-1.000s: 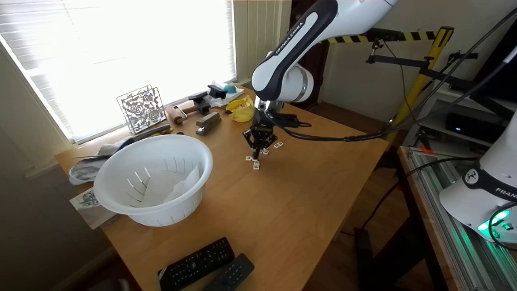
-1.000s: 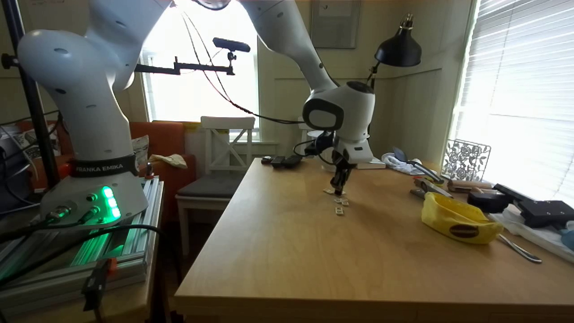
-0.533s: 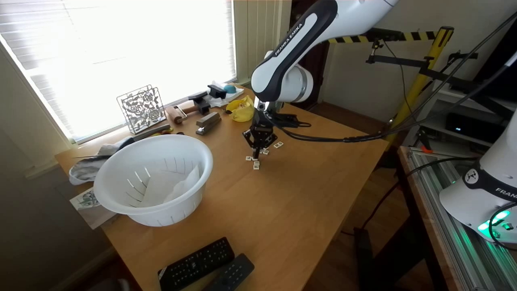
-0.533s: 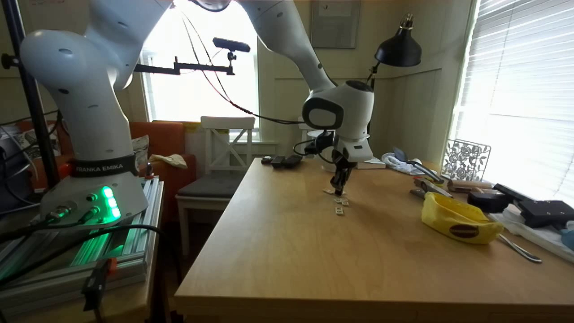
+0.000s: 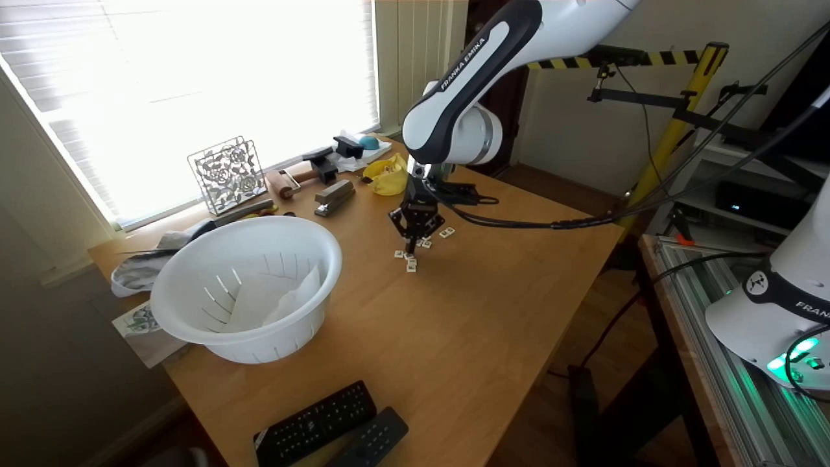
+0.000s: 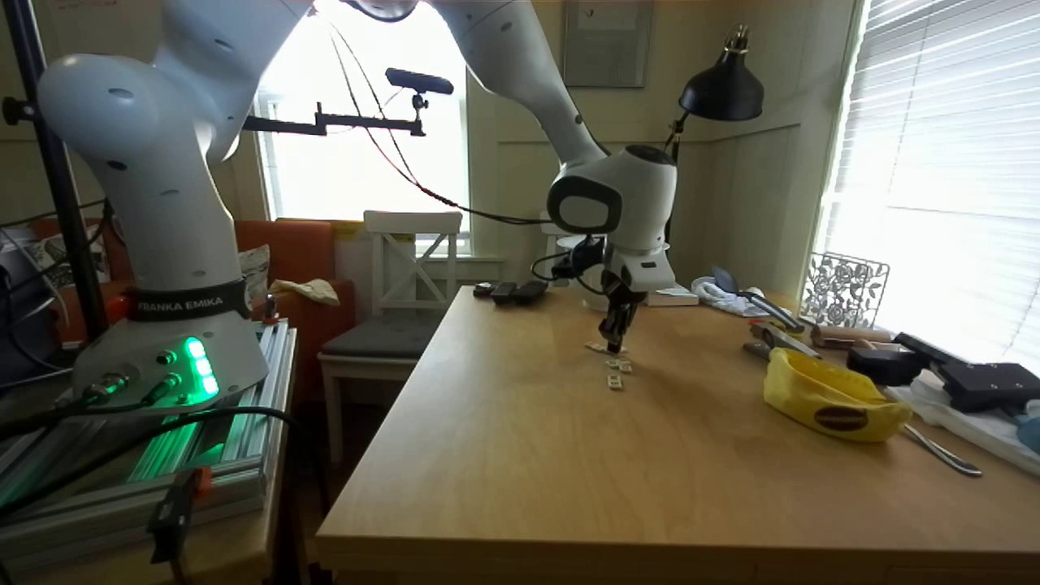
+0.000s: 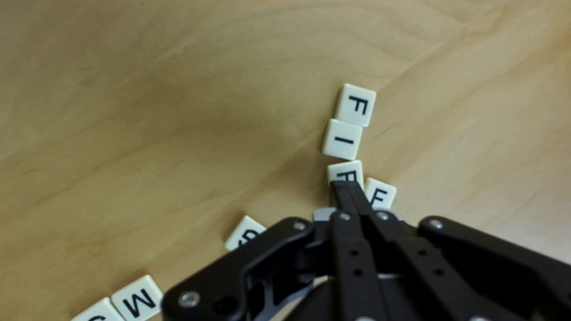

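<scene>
On the wooden table (image 5: 467, 305), the fingers (image 7: 342, 198) are pressed together with nothing between them, tips over a half-hidden tile (image 7: 344, 167); contact is unclear. Any sideways drift could knock the E (image 7: 381, 192) just beside them or the I (image 7: 342, 139) beyond. The wrist view shows seven tiles (image 7: 356, 105); well apart from the fingers stand one bowl (image 5: 272, 348) and one stapler (image 5: 334, 196).

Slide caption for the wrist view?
Closed black fingers partly hiding a square white letter tile on a brown wooden tabletop, square white F tile and I tile nearby.
</scene>
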`<state>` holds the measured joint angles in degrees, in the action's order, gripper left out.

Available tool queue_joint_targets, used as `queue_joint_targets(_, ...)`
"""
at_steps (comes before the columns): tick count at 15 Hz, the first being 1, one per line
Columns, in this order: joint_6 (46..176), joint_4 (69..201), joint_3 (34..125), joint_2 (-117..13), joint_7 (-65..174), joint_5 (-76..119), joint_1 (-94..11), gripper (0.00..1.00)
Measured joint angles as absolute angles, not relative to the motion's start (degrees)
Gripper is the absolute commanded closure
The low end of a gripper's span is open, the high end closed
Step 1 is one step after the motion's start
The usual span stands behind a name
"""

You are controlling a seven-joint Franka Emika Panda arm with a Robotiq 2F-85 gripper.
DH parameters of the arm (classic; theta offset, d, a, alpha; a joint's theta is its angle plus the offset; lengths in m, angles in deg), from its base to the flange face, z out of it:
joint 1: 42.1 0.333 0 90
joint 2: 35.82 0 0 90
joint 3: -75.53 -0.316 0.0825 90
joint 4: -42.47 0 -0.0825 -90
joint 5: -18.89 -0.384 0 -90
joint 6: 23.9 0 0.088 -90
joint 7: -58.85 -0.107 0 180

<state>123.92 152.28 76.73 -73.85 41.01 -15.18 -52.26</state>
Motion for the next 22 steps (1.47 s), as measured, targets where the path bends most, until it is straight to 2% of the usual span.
queue_joint_targets(10,125.9,154.4,79.1,-71.8,39.7,-14.1,-50.2,1.00)
queue_joint_targets(22,136.6,158.4,80.6,-70.9,39.4,-11.1,-49.2,1.00)
